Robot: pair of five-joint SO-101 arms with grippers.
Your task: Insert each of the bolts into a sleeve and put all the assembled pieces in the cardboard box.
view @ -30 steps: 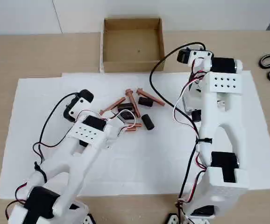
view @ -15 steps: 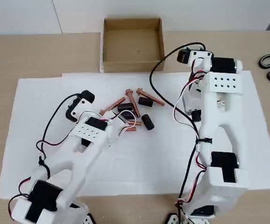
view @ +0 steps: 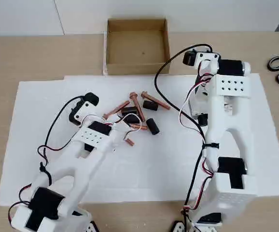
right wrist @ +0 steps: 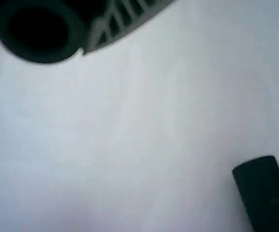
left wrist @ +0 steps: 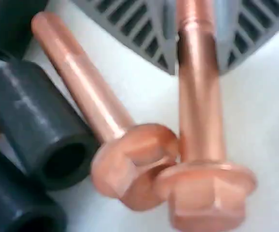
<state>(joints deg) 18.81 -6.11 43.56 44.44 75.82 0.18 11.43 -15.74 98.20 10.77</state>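
While the left gripper (view: 122,134) clamps one bolt (left wrist: 197,111), we should lift it clear of the neighbouring bolt (left wrist: 89,101), then align it with a sleeve (left wrist: 35,123).

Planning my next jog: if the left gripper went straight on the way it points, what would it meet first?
Probably the loose bolt lying just beyond the left gripper, with a black sleeve right behind it. The held bolt hangs beside that loose one, so depth is unclear.

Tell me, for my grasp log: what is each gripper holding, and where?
Left gripper: a copper bolt, by its shank, head free. Right gripper: apparently a black sleeve, by its side.
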